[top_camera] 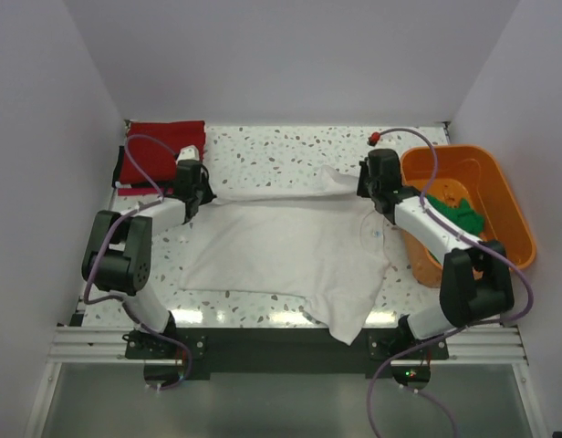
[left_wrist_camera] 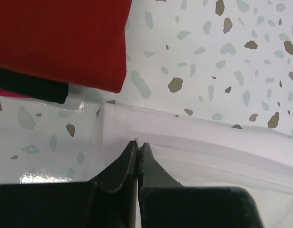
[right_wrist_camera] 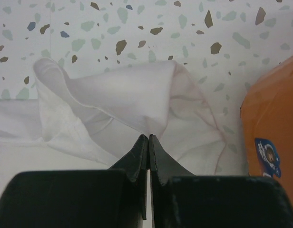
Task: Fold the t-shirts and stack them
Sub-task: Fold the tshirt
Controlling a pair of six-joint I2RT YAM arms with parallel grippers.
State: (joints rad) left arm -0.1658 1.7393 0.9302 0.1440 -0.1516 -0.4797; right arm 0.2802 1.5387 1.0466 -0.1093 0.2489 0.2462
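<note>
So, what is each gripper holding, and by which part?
Both pinch the white t-shirt along its far edge: the left gripper near the left corner, the right gripper on a bunched fold.

Robot lab test cell, not a home. Plain white walls (top_camera: pixel 290 55) box the bench in on three sides. Terrazzo-print tabletop (top_camera: pixel 281 151), aluminium extrusion rail (top_camera: pixel 80 345) along the near edge. Left arm (top_camera: pixel 117 251) and right arm (top_camera: pixel 468 278) are bolted there, and purple cables (top_camera: pixel 409 130) run loose. Household items are a white t-shirt (top_camera: pixel 290 251), a folded red cloth and an orange tub (top_camera: pixel 511 210) with a green cloth inside
</note>
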